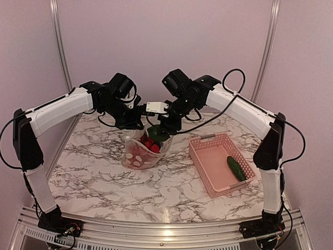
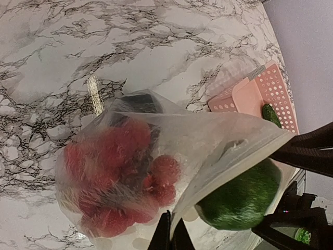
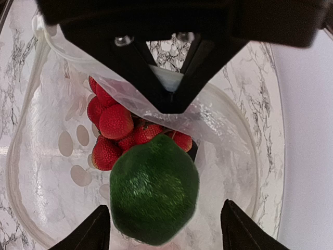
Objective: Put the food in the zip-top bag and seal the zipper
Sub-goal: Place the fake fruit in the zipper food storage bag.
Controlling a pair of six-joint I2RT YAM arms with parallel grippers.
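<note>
Pinching the rim of the zip-top bag [image 1: 139, 155] left of centre in the top view, the left gripper [image 2: 170, 232] is closed tight on the clear film and holds the mouth up above the marble table [image 1: 99, 182]. The bag's bottom rests on the table, white dots showing on its face, and red berries [image 3: 115, 121] lie heaped inside it. Its zipper [image 2: 234, 172] runs along the lifted edge as a pale band, unsealed, with the mouth gaping. Just right of that, the right gripper [image 3: 166, 216] hangs over the mouth with its fingers spread wide. The green pepper [image 3: 154, 195] is between them in the opening. In the right wrist view a gap shows between the pepper and the finger at lower right, so nothing is clamped. Further right, well apart from the bag, the pink basket [image 1: 210, 156] lies on the table with the cucumber [image 1: 236, 168] near its lower right corner
</note>
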